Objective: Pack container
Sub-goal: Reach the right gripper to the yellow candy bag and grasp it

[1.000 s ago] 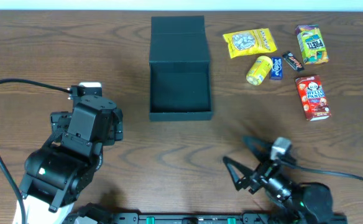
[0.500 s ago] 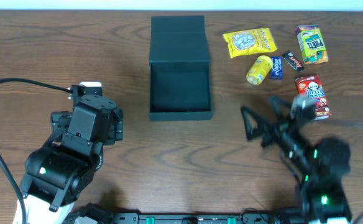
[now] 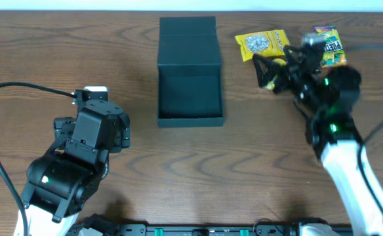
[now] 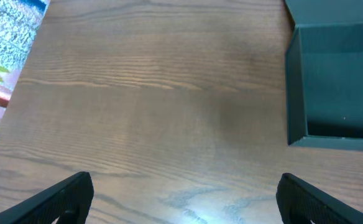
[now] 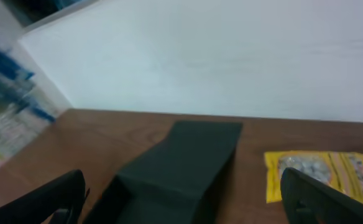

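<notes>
box (image 3: 190, 72): mid-surface (image 3: 178, 164), lid folded back, empty | right end effector (image 3: 268, 69): fingers spread, holding nothing, above snacks beside yellow packet (image 3: 262, 44) | left end effector (image 4: 184, 199): spread, empty | risk: snacks crowded, so descent may nudge neighbours or pinch two

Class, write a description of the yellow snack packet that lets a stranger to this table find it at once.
Start at the dark open box in the far middle of the wooden table. Just to its right lies a flat yellow packet. It is the snack nearest the box, and bright yellow, unlike the green packet farther right.
</notes>
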